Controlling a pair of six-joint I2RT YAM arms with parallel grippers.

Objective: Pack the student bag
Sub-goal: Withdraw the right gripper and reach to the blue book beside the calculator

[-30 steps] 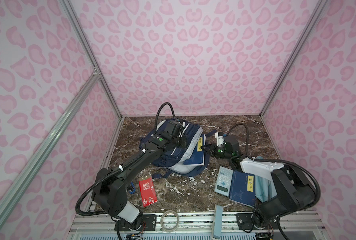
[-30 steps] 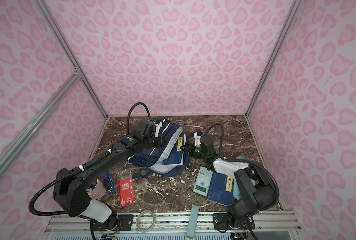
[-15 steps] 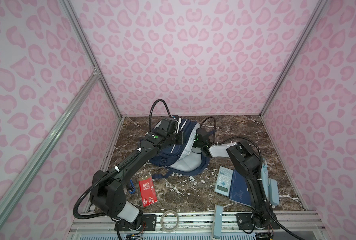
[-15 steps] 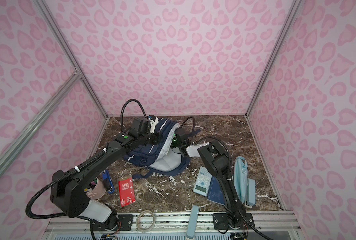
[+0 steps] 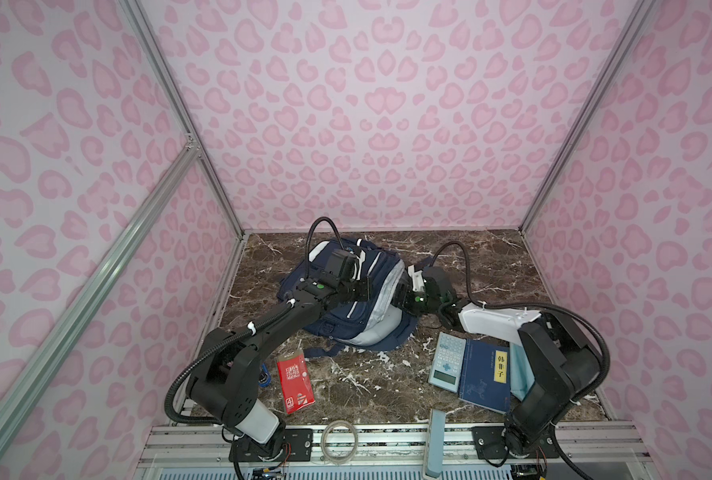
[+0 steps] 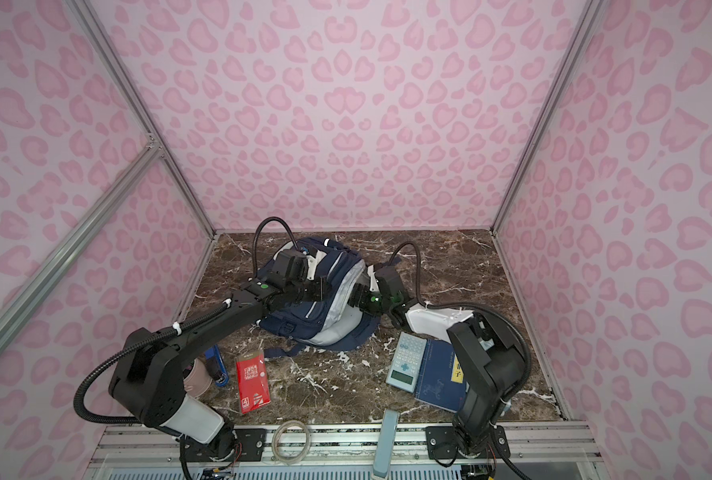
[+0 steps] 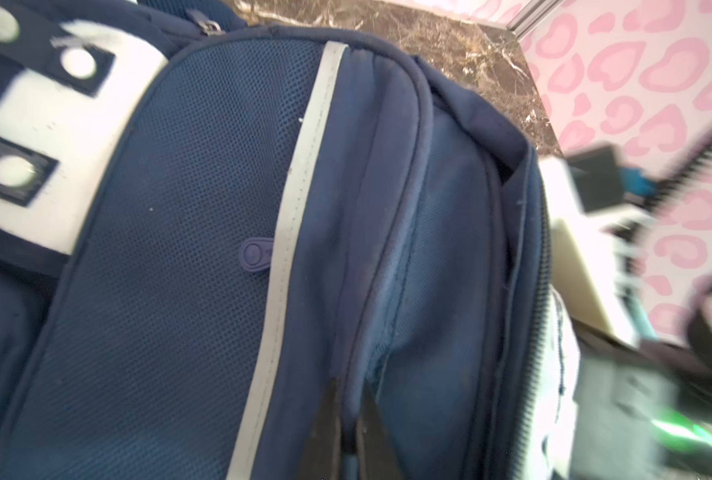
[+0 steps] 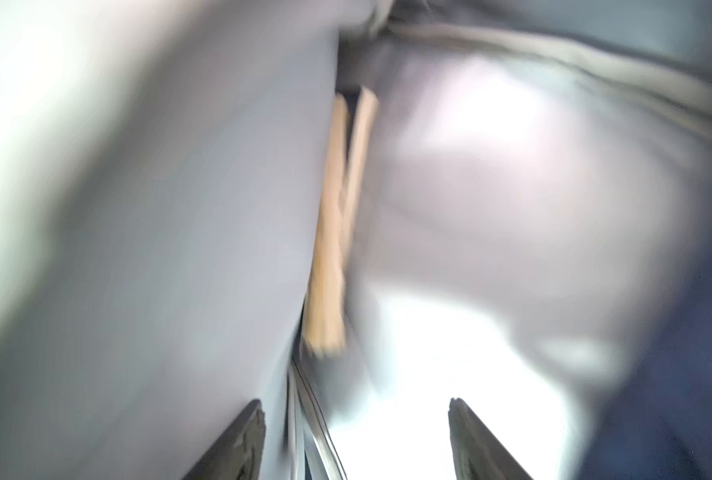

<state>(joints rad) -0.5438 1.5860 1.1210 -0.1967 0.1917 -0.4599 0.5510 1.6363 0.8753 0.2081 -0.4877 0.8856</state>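
We see the left gripper pinched tight on a fold of navy fabric on the bag — its fingers nearly meet. The right gripper stands with jaws wide apart at the bag's grey-lined mouth, gripping nothing we can make out; that view is blurred. The bag lies at the back middle of the table. We count one bag, one calculator, one blue book, one red packet — and two arms.
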